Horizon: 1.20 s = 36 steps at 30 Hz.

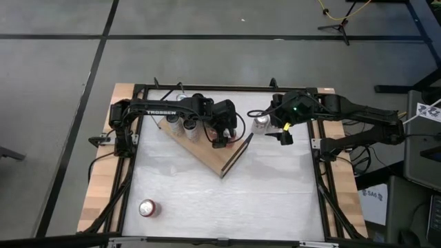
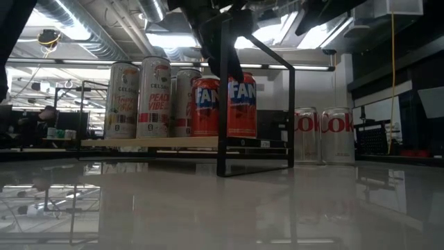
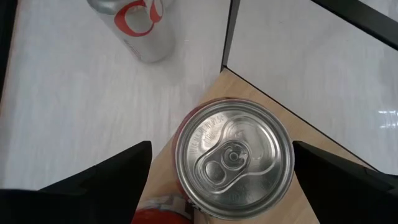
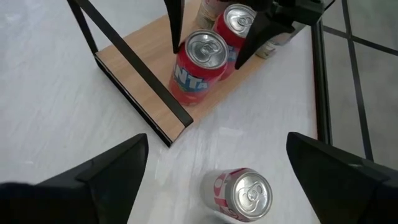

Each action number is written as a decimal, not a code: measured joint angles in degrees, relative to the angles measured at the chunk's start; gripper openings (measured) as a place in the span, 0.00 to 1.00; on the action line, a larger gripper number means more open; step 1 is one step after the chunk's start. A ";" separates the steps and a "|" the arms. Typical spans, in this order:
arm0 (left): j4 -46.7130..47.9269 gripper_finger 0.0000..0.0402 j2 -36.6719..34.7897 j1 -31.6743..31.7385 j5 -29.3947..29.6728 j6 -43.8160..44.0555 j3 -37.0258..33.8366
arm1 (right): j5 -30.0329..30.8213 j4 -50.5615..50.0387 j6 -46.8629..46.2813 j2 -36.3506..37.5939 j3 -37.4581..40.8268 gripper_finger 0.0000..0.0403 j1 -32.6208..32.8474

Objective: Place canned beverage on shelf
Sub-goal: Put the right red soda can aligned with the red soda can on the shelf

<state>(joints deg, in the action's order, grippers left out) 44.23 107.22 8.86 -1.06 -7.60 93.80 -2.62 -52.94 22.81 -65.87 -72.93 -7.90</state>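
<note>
The shelf (image 1: 207, 155), a light wooden board on a thin black frame, lies slantwise on the white table. Several cans stand on it in a row, two orange Fanta cans (image 2: 241, 104) at its right end. My left gripper (image 3: 221, 149) hangs open over the end Fanta can (image 3: 235, 155), pointing down, with one finger on each side of the can's top and a gap showing. That can stands upright on the board (image 4: 134, 65). My right gripper (image 4: 216, 140) waits open above the table at the right, over a silver and red can (image 4: 245, 193).
Silver Diet Coke cans (image 2: 305, 135) stand on the table just right of the shelf's black end frame (image 2: 257, 104). A red can (image 1: 147, 208) sits alone near the table's front left corner. The wide middle and front of the white table (image 1: 227, 207) hold nothing else.
</note>
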 joint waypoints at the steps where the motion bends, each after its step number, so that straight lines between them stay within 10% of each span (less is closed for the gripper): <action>1: 0.00 0.93 0.00 0.00 0.01 0.00 0.00 | 0.02 0.02 0.00 0.00 0.00 0.94 0.00; 36: 2.23 0.93 0.07 -2.97 4.44 4.36 0.00 | 0.01 0.04 -0.03 0.00 0.00 0.94 0.00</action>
<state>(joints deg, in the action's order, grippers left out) 46.46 107.28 5.89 3.38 -3.23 93.80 -2.61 -52.90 22.78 -65.87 -72.93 -7.90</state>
